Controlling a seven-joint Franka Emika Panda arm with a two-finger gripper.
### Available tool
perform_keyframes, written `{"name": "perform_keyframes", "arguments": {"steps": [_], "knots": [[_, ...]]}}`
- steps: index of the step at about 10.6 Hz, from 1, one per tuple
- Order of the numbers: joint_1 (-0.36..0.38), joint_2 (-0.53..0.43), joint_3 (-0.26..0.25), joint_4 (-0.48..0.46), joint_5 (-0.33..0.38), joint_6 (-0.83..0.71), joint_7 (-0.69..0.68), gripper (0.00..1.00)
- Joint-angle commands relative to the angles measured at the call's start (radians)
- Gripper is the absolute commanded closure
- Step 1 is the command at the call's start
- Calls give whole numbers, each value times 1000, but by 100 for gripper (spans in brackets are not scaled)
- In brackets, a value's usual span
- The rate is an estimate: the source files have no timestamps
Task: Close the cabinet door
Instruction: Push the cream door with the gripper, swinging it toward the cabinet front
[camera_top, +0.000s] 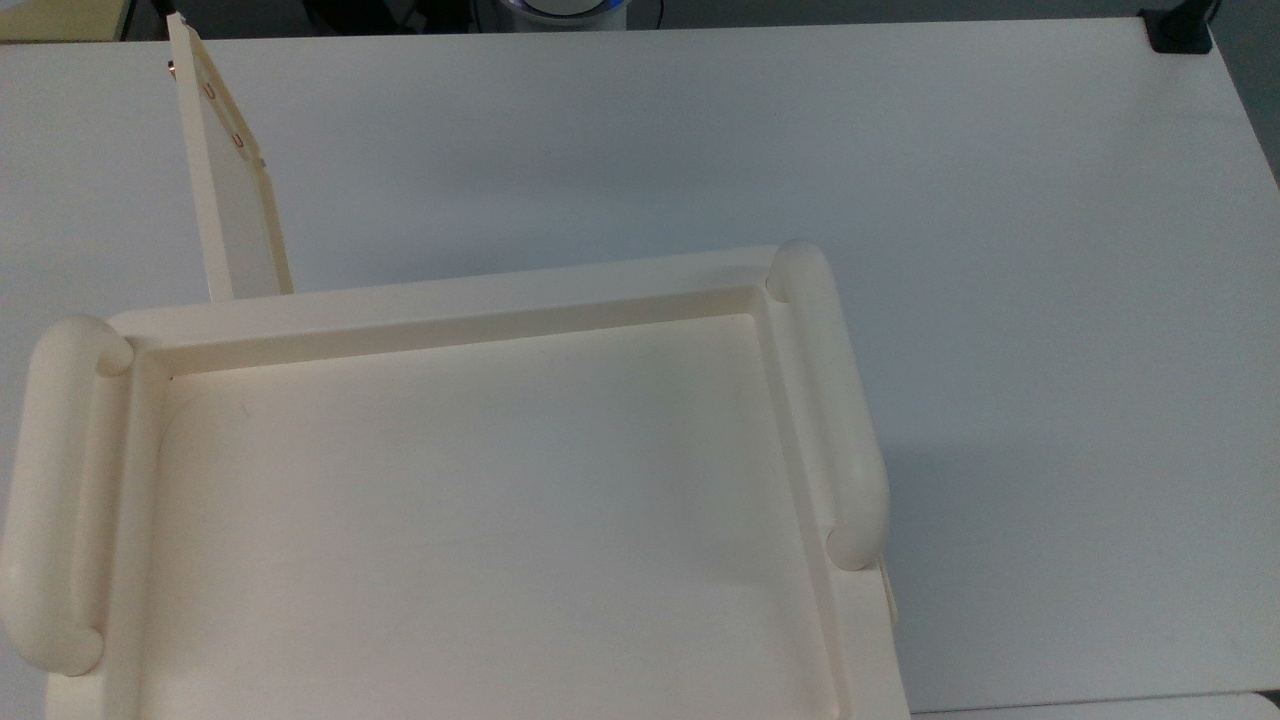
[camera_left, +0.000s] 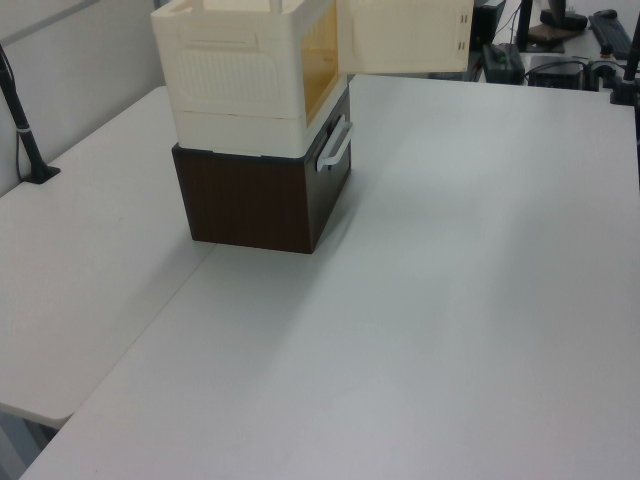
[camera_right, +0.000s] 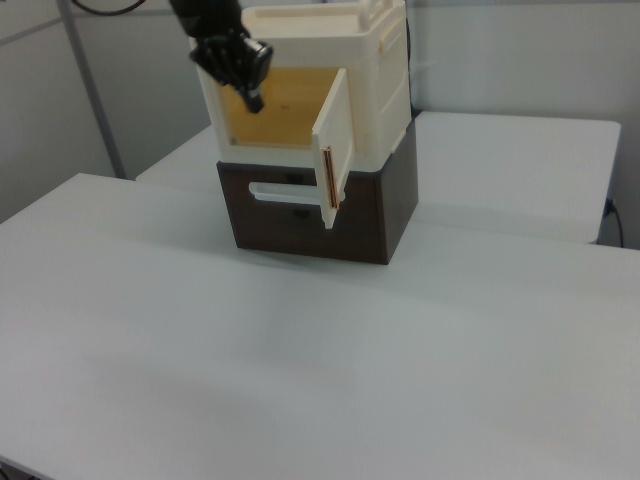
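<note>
The cream cabinet (camera_top: 450, 300) shows its recessed top and two rounded handles in the top view. In the left view the cabinet (camera_left: 240, 70) stands on a dark brown box (camera_left: 260, 195). The cabinet door (camera_top: 232, 190) stands swung wide open, roughly square to the front. It juts toward the left view's right (camera_left: 405, 35) and toward the camera in the right view (camera_right: 333, 150), with a copper strip along its free edge. My gripper (camera_right: 254, 99) hangs shut and holding nothing before the open yellow interior, at the right view's left of the door and apart from it.
The brown box (camera_right: 320, 215) has a white drawer handle (camera_right: 285, 192) just under the door. A black clamp (camera_top: 1180, 30) sits at the white table's (camera_top: 800, 150) far corner. A black post (camera_left: 25, 130) stands at the left view's left.
</note>
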Motion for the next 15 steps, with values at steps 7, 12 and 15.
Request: {"name": "perform_keyframes", "arguments": {"steps": [7, 12, 15], "knots": [[-204, 96, -7, -15, 57, 306, -68, 100], [-107, 94, 12, -89, 87, 290, -66, 100], [-83, 83, 10, -78, 257, 261, -77, 100]]}}
